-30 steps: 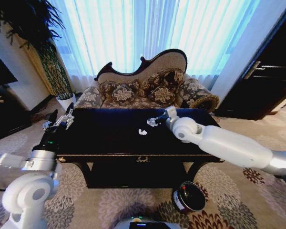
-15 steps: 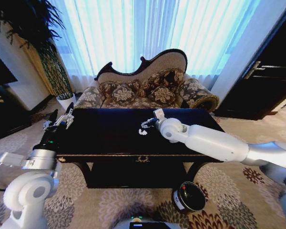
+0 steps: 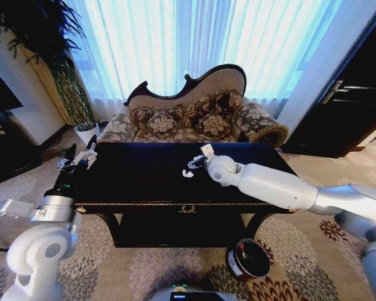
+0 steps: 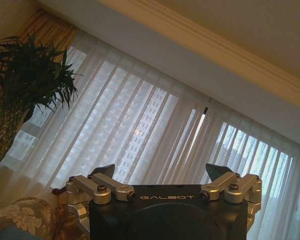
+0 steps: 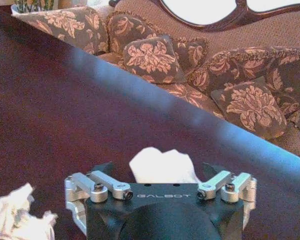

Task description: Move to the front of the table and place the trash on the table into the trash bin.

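The table (image 3: 144,182) was dark, glossy wood. 2 wads of trash (image 5: 162,165) looked like crumpled white paper. My right gripper (image 5: 160,172) showed matt black plastic with brushed metal links. The sofa (image 3: 194,119) wore patterned cloth.

Paper wad (image 5: 162,165) partly (perhaps half) hidden

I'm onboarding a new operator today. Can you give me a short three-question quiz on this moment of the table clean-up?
1. True or false: the right gripper is over the long dark glossy wooden table, with its fingers open around a crumpled white paper wad.
2. Where is the small round dark trash bin? A: on the table. B: on the carpet, in front of the table's right end. C: on the sofa.
3. The left gripper is raised by the table's ____ end.

Key: 1 true; 2 B; 3 left.
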### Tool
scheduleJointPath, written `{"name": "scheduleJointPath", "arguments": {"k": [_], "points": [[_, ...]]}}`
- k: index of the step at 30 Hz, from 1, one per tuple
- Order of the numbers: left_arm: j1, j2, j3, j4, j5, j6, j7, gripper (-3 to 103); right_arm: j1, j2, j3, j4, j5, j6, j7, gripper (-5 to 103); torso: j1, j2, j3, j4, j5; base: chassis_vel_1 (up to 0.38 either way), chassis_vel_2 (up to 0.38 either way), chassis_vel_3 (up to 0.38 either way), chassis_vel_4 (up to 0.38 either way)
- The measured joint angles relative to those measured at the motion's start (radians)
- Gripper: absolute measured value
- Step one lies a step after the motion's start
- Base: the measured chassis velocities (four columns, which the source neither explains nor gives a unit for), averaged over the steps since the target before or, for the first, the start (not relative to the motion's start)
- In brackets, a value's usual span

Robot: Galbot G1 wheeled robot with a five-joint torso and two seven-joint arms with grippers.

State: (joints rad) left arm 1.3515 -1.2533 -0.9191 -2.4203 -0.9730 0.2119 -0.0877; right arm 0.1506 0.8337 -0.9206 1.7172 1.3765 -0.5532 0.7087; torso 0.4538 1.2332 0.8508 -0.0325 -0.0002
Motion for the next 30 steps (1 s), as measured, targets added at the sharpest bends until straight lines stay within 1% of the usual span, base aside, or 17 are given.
{"name": "scheduleJointPath", "arguments": {"k": [1,2,3,5,7,9,10,11,14,16,17,18,20,23,24,25,30], "points": [[0.0,0.0,0.0,0.001,0.0,0.0,0.0,100,-0.006,-0.004,0.001,-0.002,-0.009,0.009,-0.012,92,0.0,0.0,0.0,0.0,0.0,0.0,0.0,0.0,0.0],[0.0,0.0,0.001,0.001,0.001,0.0,0.0,100,-0.009,-0.005,0.002,-0.002,-0.014,0.014,-0.019,92,0.0,0.0,0.0,0.0,0.0,0.0,0.0,0.0,0.0],[0.0,0.0,0.002,0.002,0.001,0.0,0.0,100,-0.019,-0.012,0.007,-0.003,-0.028,0.026,-0.035,82,0.0,0.0,0.0,0.0,0.0,0.0,0.0,0.0,0.0],[0.0,0.0,0.003,0.003,0.003,-0.001,0.0,100,-0.025,-0.016,0.012,-0.003,-0.032,0.029,-0.041,82,0.0,0.0,0.0,0.0,0.0,0.0,0.0,0.0,0.0],[-0.001,0.0,0.006,0.003,0.004,-0.001,0.001,100,-0.033,-0.021,0.018,-0.001,-0.036,0.032,-0.05,70,0.0,0.0,0.0,0.0,0.0,0.0,0.0,0.0,0.0],[-0.001,0.0,0.007,0.004,0.005,-0.001,0.001,100,-0.037,-0.023,0.021,0.0,-0.038,0.033,-0.054,70,0.0,0.0,0.0,0.0,0.0,0.0,0.0,0.0,0.0],[-0.001,0.0,0.01,0.005,0.009,-0.001,0.001,100,-0.042,-0.025,0.026,0.001,-0.039,0.035,-0.059,59,0.0,0.0,0.0,0.0,0.0,0.0,0.0,0.0,0.0],[-0.001,0.0,0.012,0.005,0.01,-0.001,0.001,100,-0.045,-0.027,0.027,0.002,-0.04,0.038,-0.063,59,0.0,0.0,0.0,0.0,0.0,0.0,0.0,0.0,0.0],[-0.002,-0.001,0.014,0.006,0.015,-0.002,0.001,100,-0.053,-0.038,0.03,0.004,-0.057,0.059,-0.097,42,0.0,0.0,0.0,0.0001,0.0,0.0,0.0,0.0,0.0],[-0.002,-0.001,0.014,0.006,0.015,-0.003,0.001,100,-0.055,-0.043,0.03,0.004,-0.062,0.064,-0.108,37,0.0,0.0,0.0,0.0,-0.0001,0.0,0.0,0.0,0.0],[-0.002,-0.001,0.014,0.006,0.016,-0.003,0.001,100,-0.056,-0.048,0.03,0.006,-0.064,0.068,-0.117,37,0.0,0.0,0.0,-0.0001,0.0,0.0,0.0,0.0,0.0],[-0.002,-0.001,0.014,0.007,0.016,-0.005,0.001,100,-0.06,-0.053,0.033,0.008,-0.067,0.073,-0.127,27,0.0,0.0,0.0,0.0,0.0,0.0,0.0,0.0,0.0],[-0.002,-0.001,0.014,0.007,0.018,-0.005,0.001,100,-0.066,-0.057,0.037,0.01,-0.069,0.078,-0.134,27,0.0,0.0,0.0,0.0,0.0,0.0,0.0,0.0,0.0],[0.003,-0.005,0.015,0.007,0.028,-0.01,0.006,100,-0.094,-0.072,0.06,0.022,-0.074,0.092,-0.15,10,0.0,0.0,0.0,0.0002,-0.0001,0.0,0.0,0.0,0.0],[0.003,-0.005,0.015,0.007,0.028,-0.01,0.006,100,-0.094,-0.072,0.06,0.022,-0.074,0.092,-0.15,10,0.0,0.0,0.0,0.0002,-0.0001,0.0,0.0,0.0,0.0],[0.004,-0.006,0.016,0.007,0.03,-0.011,0.007,100,-0.112,-0.081,0.074,0.03,-0.077,0.097,-0.157,5,0.0,0.0,0.0,0.0001,0.0,0.0,0.0,0.0,0.0],[0.005,-0.004,0.017,0.007,0.031,-0.012,0.008,100,-0.17,-0.121,0.134,0.062,-0.078,0.118,-0.184,1,0.0,0.0,0.0,0.0,0.0,0.0,0.0,0.0,0.0]]}}
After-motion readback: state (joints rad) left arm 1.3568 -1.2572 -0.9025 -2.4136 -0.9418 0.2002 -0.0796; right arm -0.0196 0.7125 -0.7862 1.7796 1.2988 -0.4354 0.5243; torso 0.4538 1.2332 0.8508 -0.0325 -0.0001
